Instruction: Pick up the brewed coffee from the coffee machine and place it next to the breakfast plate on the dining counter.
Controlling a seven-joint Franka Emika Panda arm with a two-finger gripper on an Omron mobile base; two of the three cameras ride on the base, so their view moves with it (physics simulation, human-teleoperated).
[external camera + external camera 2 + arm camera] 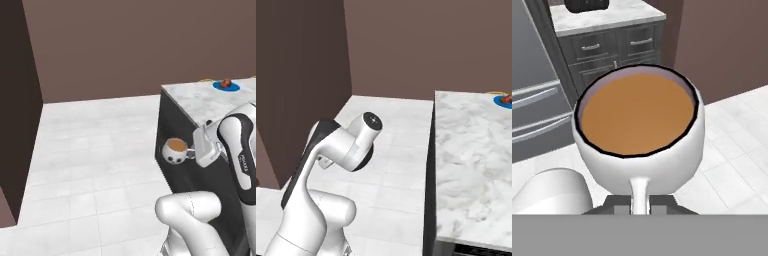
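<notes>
Now we see the small round white mug of brown coffee (175, 150) held upright in the air beside the dark cabinet side of the white-grey marble counter (197, 102), our jaws closed on its handle, with the bright blue plate (226, 86) well apart, far along that counter.

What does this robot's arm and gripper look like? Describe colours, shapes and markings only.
The arm is glossy white with rounded, tubular links and black bands at the joints; one joint ends in a round dark cap. Small dark lettering marks the forearm. The gripper has a boxy white body.
</notes>
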